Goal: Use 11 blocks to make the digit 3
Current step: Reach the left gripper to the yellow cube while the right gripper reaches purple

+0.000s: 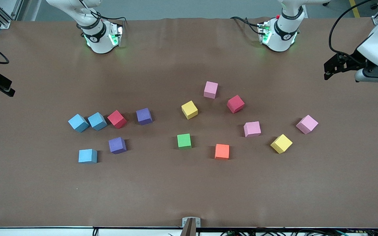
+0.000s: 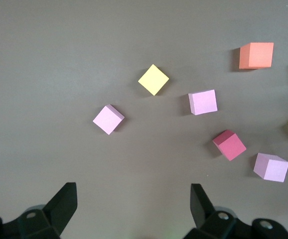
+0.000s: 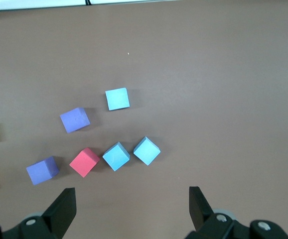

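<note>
nearest the cam: light blue block (image 1: 87, 156), orange block (image 1: 222, 151), green block (image 1: 184, 141) + purple block (image 1: 117, 145), then the rest of the blocks scattered mid-table, pink block (image 1: 211, 89) farthest. no digit 3 yet, nothing lined up. foam cubes look light & squashy, matte so prob grippy; pinch across two flat sides, low. left gripper (image 2: 131, 204) jaws wide, empty, over its end of the table; right gripper (image 3: 131, 204) same at its end, both waiting
</note>
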Robot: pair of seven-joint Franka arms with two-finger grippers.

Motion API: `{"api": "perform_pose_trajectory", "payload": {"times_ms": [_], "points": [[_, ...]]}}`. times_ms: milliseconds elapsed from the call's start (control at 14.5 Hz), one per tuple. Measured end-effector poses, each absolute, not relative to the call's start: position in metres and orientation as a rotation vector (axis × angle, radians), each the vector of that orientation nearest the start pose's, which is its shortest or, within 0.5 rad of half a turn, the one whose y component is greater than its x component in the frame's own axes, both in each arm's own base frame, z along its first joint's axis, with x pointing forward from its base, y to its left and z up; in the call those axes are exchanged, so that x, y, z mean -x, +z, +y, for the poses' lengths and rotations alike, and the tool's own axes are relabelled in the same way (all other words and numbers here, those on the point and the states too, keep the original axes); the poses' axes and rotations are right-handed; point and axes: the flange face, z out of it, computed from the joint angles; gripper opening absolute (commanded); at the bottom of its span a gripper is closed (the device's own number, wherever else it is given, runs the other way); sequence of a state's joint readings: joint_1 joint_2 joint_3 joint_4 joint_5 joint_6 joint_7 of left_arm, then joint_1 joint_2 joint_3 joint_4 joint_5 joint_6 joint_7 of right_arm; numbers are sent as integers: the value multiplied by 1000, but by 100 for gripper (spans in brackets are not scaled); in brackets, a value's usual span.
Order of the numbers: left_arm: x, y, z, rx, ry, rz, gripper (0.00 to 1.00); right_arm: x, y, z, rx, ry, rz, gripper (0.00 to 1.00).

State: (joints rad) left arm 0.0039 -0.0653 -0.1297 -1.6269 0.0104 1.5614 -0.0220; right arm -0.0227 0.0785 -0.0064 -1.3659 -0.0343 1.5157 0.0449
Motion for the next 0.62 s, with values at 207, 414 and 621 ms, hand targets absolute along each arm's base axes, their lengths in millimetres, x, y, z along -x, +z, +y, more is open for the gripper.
{"api": "perform_pose_trajectory", "payload": {"times_ms": [207, 414, 621], "points": [[-534, 630, -68, 3121, 6, 150, 100, -573, 670, -21, 3171, -112, 123, 100], [-535, 629, -67, 3121, 14, 146, 100, -573, 663, -23, 3172, -88, 129, 100], [-542, 612, -72, 3123, 69, 162, 100, -571, 656, -23, 3173, -59, 128, 100]]}}
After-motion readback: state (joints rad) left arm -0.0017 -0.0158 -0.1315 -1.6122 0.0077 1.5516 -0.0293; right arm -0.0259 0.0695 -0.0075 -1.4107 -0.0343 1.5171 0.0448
